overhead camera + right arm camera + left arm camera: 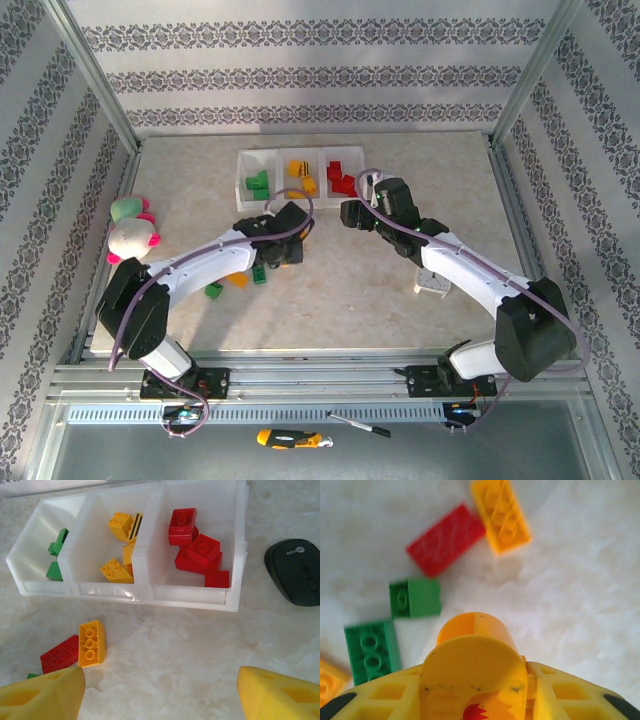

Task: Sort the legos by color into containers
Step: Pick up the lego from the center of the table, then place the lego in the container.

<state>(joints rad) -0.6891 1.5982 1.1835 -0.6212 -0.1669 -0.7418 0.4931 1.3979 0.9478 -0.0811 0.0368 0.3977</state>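
We see a desk (400,300) marbled in pale beige. On it the tray (145,594) is translucent white. Its compartments show green legos (54,562), yellow-orange legos (116,570), one with black stripes, and red legos (197,552). Loose on the desk lie a red brick (446,540), a yellow brick (501,515) and green bricks (415,597). The rounded piece (475,655) is yellow-orange with a red mark. The left hand (475,700) and right hand (160,700) have yellow fingers (42,695). The mouse (295,572) is black. By the desk's left edge the plush (132,228) is pink, green and white. The walls (300,80) carry grey-and-white damask bands.
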